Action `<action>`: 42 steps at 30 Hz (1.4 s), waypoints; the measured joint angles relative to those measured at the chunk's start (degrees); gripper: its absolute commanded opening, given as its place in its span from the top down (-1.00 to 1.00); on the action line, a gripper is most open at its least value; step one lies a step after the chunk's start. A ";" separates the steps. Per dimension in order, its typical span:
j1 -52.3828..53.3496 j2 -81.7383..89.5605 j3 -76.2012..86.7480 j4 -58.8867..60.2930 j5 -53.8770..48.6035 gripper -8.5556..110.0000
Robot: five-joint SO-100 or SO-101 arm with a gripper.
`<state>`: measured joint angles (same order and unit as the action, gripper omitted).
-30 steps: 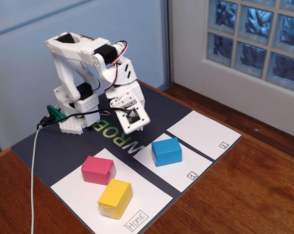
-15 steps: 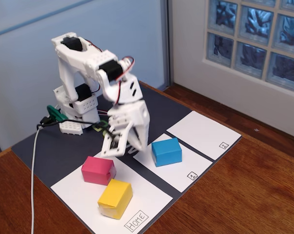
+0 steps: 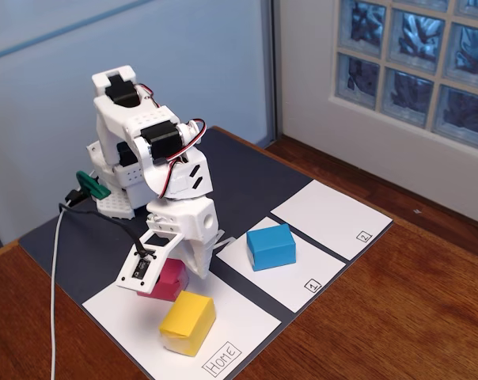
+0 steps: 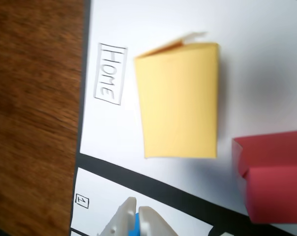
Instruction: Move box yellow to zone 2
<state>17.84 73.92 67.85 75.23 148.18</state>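
Observation:
The yellow box (image 3: 187, 321) sits on the white Home panel (image 3: 239, 324), near its front edge in the fixed view. From the wrist camera the yellow box (image 4: 178, 101) fills the middle, seen from above. My gripper (image 3: 199, 267) hangs low over the back of the Home panel, just behind the yellow box and above the pink block. Its tips (image 4: 137, 212) enter the wrist view from the bottom, shut with only a thin slit between them and nothing held. Zone 2 (image 3: 330, 218) is the bare white panel at the far right of the mat.
A pink block (image 3: 172, 283) lies partly hidden under the gripper, close to the yellow box; it shows as the pink block (image 4: 274, 177) at the wrist view's right edge. A blue block (image 3: 271, 245) stands on panel 1 (image 3: 298, 277). Wooden table (image 3: 397, 317) surrounds the dark mat.
The arm has swung down and to the left in the fixed view, from above the mat's middle to low over the pink block and the Home panel.

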 measured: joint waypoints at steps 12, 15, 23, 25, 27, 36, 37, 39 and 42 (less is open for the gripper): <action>1.32 -6.42 -4.04 0.35 -13.10 0.87; 1.32 -8.09 -6.24 0.35 -13.80 0.87; 1.58 -8.26 -6.59 0.35 -14.59 0.73; 2.20 -8.26 -6.59 0.35 -14.68 0.60; 3.08 -8.26 -6.59 0.35 -15.91 0.51; 5.36 -8.26 -6.59 0.35 -17.75 0.39; 5.36 -8.26 -6.59 0.35 -17.75 0.39; 5.27 -8.44 -6.59 0.35 -17.75 0.38; 4.22 -9.23 -6.59 0.35 -17.75 0.35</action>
<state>22.06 64.69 61.26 75.59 130.43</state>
